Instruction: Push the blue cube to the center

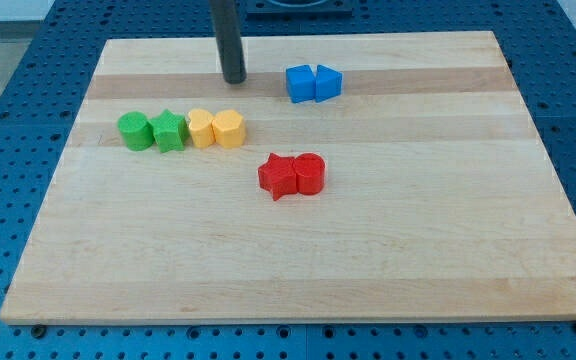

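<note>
Two blue blocks stand touching near the view's top, right of the middle: the blue cube (328, 81) on the left and a blue triangular block on the right. My tip (233, 79) rests on the wooden board (418, 250), to the left of the blue pair, with a clear gap between them. The tip is beyond the yellow blocks and touches no block.
A row on the left holds a green cylinder (134, 131), a green star (169, 131), a yellow block (201, 129) and a yellow block (228, 129). A red star (279, 176) and a red cylinder (310, 173) touch near the middle.
</note>
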Controlling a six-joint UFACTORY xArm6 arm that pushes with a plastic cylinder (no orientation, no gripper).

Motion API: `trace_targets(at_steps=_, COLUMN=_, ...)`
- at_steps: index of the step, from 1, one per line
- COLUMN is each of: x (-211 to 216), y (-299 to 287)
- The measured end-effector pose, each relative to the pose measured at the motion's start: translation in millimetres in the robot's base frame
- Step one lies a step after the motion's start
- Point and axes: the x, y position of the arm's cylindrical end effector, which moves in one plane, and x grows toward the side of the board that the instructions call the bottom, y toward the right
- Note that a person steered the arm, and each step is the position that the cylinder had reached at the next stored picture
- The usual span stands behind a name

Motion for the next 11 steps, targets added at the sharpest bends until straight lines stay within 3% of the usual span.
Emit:
trace_targets(at_steps=3, x=-6, y=86)
trace_targets(at_steps=7, x=59, y=93)
trace_targets(at_steps=11, x=96, y=119)
